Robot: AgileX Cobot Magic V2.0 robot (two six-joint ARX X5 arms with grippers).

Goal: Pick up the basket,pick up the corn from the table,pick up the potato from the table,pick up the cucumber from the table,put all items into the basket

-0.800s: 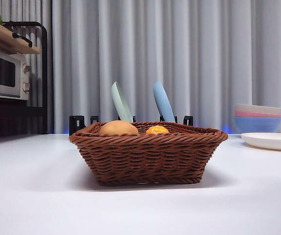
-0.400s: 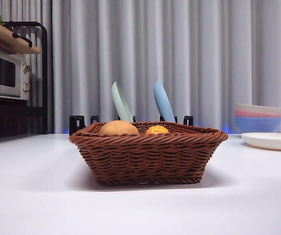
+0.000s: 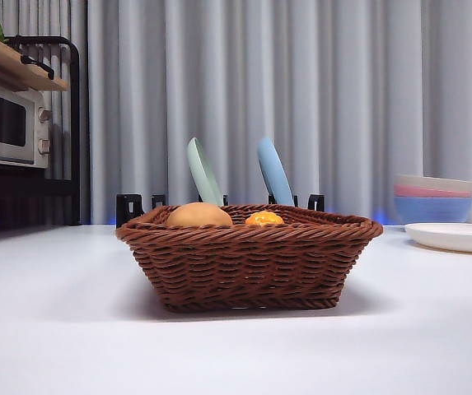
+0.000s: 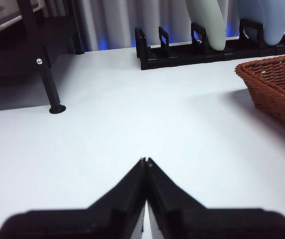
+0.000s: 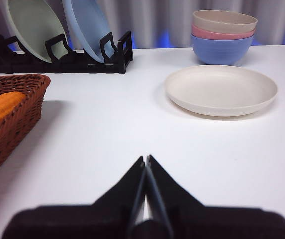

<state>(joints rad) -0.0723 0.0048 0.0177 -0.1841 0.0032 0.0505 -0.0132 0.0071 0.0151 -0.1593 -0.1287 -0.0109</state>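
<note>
Basket point(image 3: 248, 267) holds potato point(image 3: 198, 216), corn point(image 3: 264, 218); left claw point(image 4: 145, 160), right claw point(image 5: 145, 158) closed

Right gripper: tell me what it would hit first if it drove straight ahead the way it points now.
Probably the cream plate; bare table lies between. The right gripper, jaws shut, aims just beside the plate's near edge, so it might miss it. The basket sits off to one side.

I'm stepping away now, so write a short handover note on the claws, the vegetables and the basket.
Left claw and right claw: both shut, empty, low over the white table either side of the dark reddish-brown wicker basket.
Smooth tan potato and bumpy orange-yellow corn lie in the basket.
Cucumber: not visible in any view; check inside the basket before calling the job done.
</note>
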